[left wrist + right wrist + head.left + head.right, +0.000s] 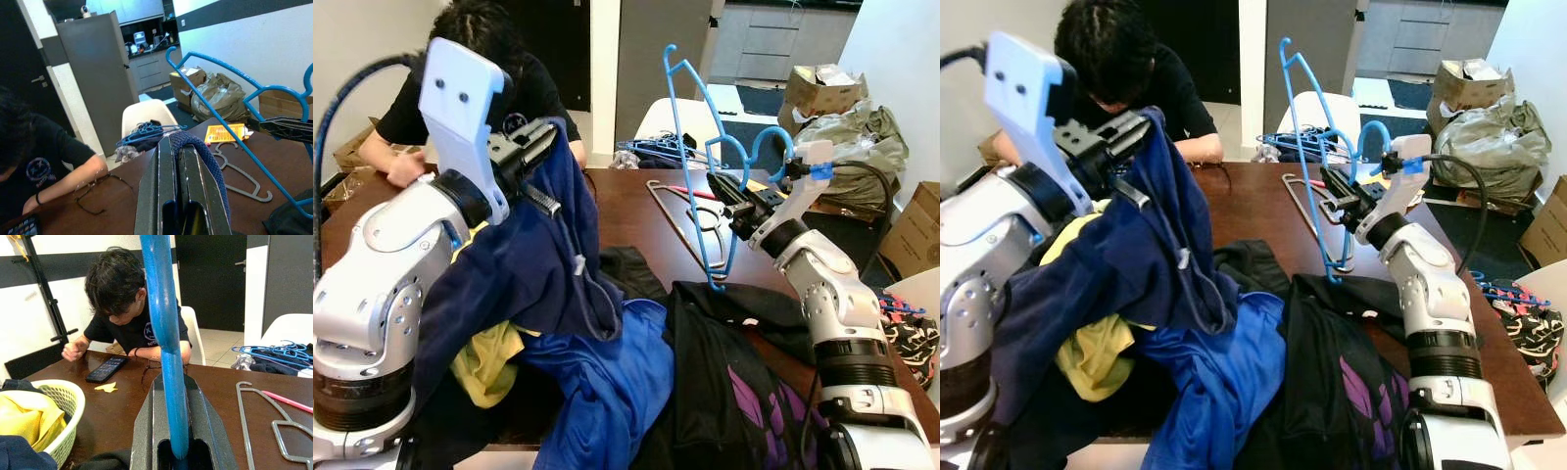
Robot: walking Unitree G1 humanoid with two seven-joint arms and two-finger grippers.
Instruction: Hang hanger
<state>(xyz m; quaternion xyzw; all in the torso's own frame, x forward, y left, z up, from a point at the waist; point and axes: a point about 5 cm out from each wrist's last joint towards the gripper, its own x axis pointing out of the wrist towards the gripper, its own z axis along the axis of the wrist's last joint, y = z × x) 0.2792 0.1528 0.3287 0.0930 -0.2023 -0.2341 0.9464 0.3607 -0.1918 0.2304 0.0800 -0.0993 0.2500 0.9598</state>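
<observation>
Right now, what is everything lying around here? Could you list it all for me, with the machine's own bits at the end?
Blue hanger: one, blue, held up over the table.
Navy garment: one, dark blue, lifted at the table's left.
Clothes pile: several, bright blue, black with purple print, yellow; near table edge.
Grey hanger: one, grey, flat on the table.
Pink stick: one, pink, beside the grey hanger.
Blue hanger stack: several, on the white chair.
Laundry basket: one, pale, holds yellow cloth.
Phone: one, black, on the table.
Cardboard boxes: a few, brown, at the right wall.
Person: one, black shirt, seated at the far side.
Left gripper: shut on the garment.
Right gripper: shut on the hanger.
</observation>
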